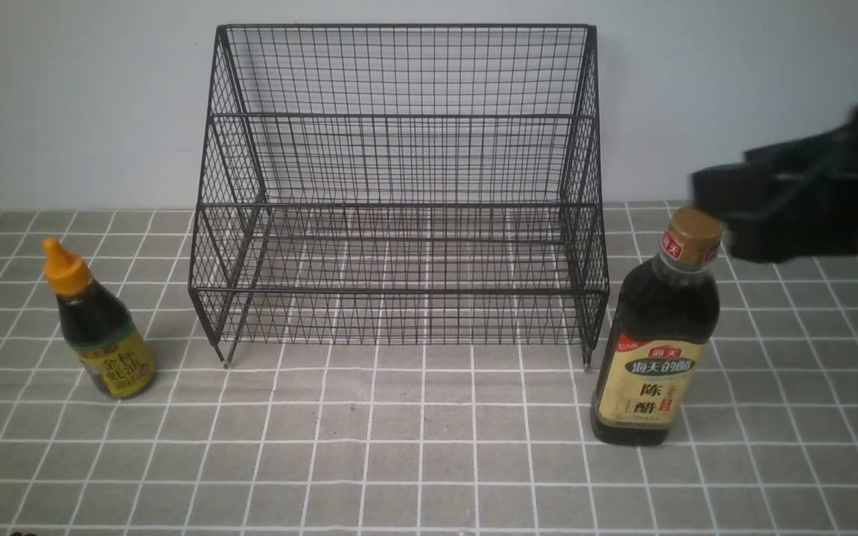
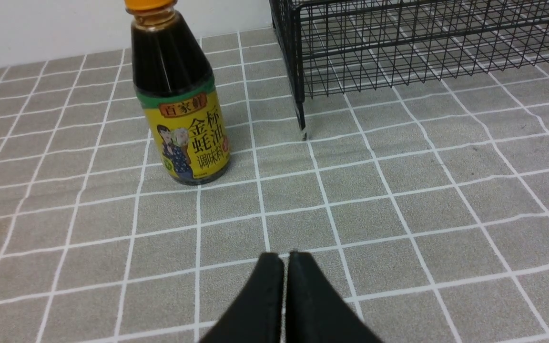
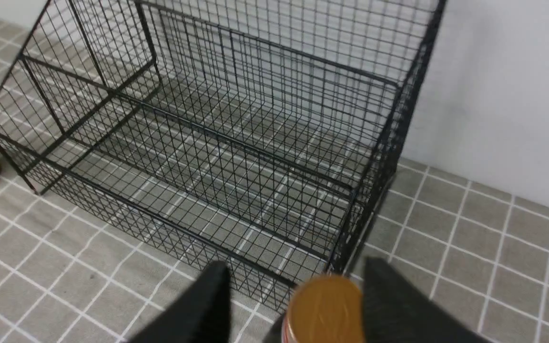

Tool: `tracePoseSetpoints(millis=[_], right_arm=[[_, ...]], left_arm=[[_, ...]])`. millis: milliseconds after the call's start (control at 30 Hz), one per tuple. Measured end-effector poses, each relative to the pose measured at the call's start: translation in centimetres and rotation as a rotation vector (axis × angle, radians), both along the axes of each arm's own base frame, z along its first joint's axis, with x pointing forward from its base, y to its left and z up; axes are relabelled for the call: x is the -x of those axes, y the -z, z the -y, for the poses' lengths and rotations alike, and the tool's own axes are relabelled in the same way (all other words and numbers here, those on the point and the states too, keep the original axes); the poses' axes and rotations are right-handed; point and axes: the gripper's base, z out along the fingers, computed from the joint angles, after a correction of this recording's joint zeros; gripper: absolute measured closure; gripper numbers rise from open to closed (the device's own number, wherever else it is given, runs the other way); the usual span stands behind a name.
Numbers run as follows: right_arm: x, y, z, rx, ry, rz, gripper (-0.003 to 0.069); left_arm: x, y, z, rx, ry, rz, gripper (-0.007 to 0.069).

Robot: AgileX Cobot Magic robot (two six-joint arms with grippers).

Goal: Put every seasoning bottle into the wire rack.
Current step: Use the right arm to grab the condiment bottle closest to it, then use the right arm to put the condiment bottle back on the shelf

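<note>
The black wire rack [image 1: 399, 186] stands against the wall, both tiers empty; it also shows in the left wrist view [image 2: 398, 43] and the right wrist view [image 3: 217, 124]. The tall bottle [image 1: 658, 335], tan cap, beige label, stands by the rack's right front corner. My right gripper [image 1: 719, 212] is open just above and to the right of its cap; the cap [image 3: 324, 309] sits between the fingers [image 3: 298, 286], nearer one finger. The short bottle [image 1: 97, 324], orange cap, yellow label, stands left of the rack and shows in the left wrist view [image 2: 179, 109]. My left gripper [image 2: 285, 259] is shut, empty, low over the tiles.
Grey tiled cloth [image 1: 429, 447] covers the table, with a plain white wall [image 1: 86, 97] behind. The rack's front left foot [image 2: 303, 131] stands a little to the side of the short bottle. The left arm is out of the front view.
</note>
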Motion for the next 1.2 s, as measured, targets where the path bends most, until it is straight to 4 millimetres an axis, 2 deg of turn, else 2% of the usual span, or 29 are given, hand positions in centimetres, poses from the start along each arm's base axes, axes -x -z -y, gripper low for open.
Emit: tracePoseSetpoints(millis=[133,233,367,433,467,533,567,633,667,733,833,900,933,1033,1067,1200], right_arm=[[-1.6,1.4,-0.6,0.023,0.002,-0.024,0.0079],[-2.4,2.5,-1.0,0.038,0.006,-0.062,0.0032],[-3.4,4.3,-1.4,0.051,0.019,-0.142,0.0026],[-3.6,5.0,-1.5,0.060,0.023,-0.186,0.0042],[-3.6,5.5,-1.5,0.073,0.024,-0.226,0.0087],[-3.6,5.6,-1.5,0.082,0.022,-0.230,0.0128],[-3.7,5.6,-1.5,0.087,0.021,-0.227,0.0171],[-3.8,5.3,-1.4,0.104,0.018,-0.204,0.0323],[-3.7,5.2,-1.3,0.109,0.019,-0.197,0.0347],[-3.4,4.9,-1.2,0.117,0.018,-0.194,0.0340],[-2.9,4.2,-0.9,0.129,0.015,-0.196,0.0340],[-2.3,1.8,-0.6,0.128,0.013,-0.170,0.0340],[-2.2,1.6,-0.6,0.127,0.013,-0.167,0.0340],[-1.8,-1.9,-0.5,0.087,0.013,-0.098,0.0340],[-1.7,-3.6,-0.5,0.061,0.011,-0.056,0.0340],[-1.7,-8.0,-0.7,0.009,-0.015,0.065,0.0340]], left_arm=[[0.0,0.0,0.0,0.000,0.000,0.000,0.0631],[0.0,0.0,0.0,0.000,0.000,0.000,0.0631],[0.0,0.0,0.0,0.000,0.000,0.000,0.0631],[0.0,0.0,0.0,0.000,0.000,0.000,0.0631],[0.0,0.0,0.0,0.000,0.000,0.000,0.0631],[0.0,0.0,0.0,0.000,0.000,0.000,0.0631],[0.0,0.0,0.0,0.000,0.000,0.000,0.0631],[0.0,0.0,0.0,0.000,0.000,0.000,0.0631],[0.0,0.0,0.0,0.000,0.000,0.000,0.0631],[0.0,0.0,0.0,0.000,0.000,0.000,0.0631],[0.0,0.0,0.0,0.000,0.000,0.000,0.0631],[0.0,0.0,0.0,0.000,0.000,0.000,0.0631],[0.0,0.0,0.0,0.000,0.000,0.000,0.0631],[0.0,0.0,0.0,0.000,0.000,0.000,0.0631],[0.0,0.0,0.0,0.000,0.000,0.000,0.0631],[0.0,0.0,0.0,0.000,0.000,0.000,0.0631]])
